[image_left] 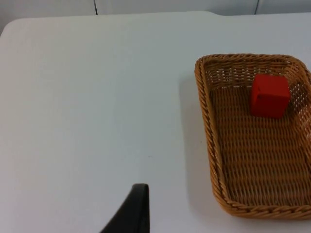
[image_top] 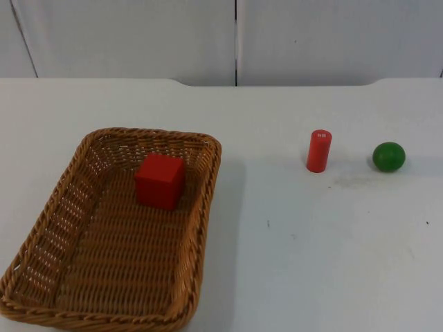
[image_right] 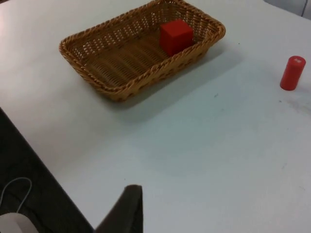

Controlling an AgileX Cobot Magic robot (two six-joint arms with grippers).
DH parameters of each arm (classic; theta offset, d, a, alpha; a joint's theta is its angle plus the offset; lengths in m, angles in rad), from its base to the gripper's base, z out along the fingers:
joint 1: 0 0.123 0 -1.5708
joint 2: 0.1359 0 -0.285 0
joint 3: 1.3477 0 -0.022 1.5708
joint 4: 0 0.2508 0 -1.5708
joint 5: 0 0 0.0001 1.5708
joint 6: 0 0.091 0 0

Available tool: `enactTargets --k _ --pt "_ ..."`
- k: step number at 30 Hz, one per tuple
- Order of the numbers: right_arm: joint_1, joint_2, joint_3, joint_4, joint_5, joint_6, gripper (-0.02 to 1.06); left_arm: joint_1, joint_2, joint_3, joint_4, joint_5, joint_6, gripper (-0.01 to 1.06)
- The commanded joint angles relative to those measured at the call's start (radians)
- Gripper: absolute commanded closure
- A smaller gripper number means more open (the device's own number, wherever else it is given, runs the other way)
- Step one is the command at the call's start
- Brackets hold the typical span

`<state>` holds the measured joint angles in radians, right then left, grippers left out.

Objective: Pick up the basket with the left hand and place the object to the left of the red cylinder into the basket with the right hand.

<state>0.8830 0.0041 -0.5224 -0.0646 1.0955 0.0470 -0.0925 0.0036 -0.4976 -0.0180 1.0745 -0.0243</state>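
Resting with the job apparently done: the red cube (image_top: 160, 180) sits inside the basket (image_top: 201, 228) on the tabletop (image_top: 311, 242).
My left claw (image_left: 131, 213) hangs beside the basket, my right claw (image_right: 124, 211) well back; I cannot tell either's opening. The red cylinder (image_top: 318, 150) stands near a green ball (image_top: 388, 156). Nothing more seems needed.

Nothing here can be properly read. The red cylinder (image_top: 319, 150) carries a small pale mark on its top face, seen from above and again from the right wrist camera (image_right: 293, 73); it may be a sticker or a couple of printed characters, but I cannot make out any letters. The basket (image_top: 201, 207), red cube (image_top: 160, 180) and green ball (image_top: 389, 157) bear no writing.
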Motion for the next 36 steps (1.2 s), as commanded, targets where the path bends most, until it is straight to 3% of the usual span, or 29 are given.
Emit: enactTargets --k 1,36 --pt "-0.002 -0.004 0.008 0.008 -0.017 -0.014 -0.01 -0.007 -0.004 0.004 -0.001 0.000 0.000 0.00" --pt "-0.002 -0.004 0.008 0.010 -0.017 -0.035 -0.01 -0.007 -0.004 0.004 -0.001 0.000 0.000 0.00"
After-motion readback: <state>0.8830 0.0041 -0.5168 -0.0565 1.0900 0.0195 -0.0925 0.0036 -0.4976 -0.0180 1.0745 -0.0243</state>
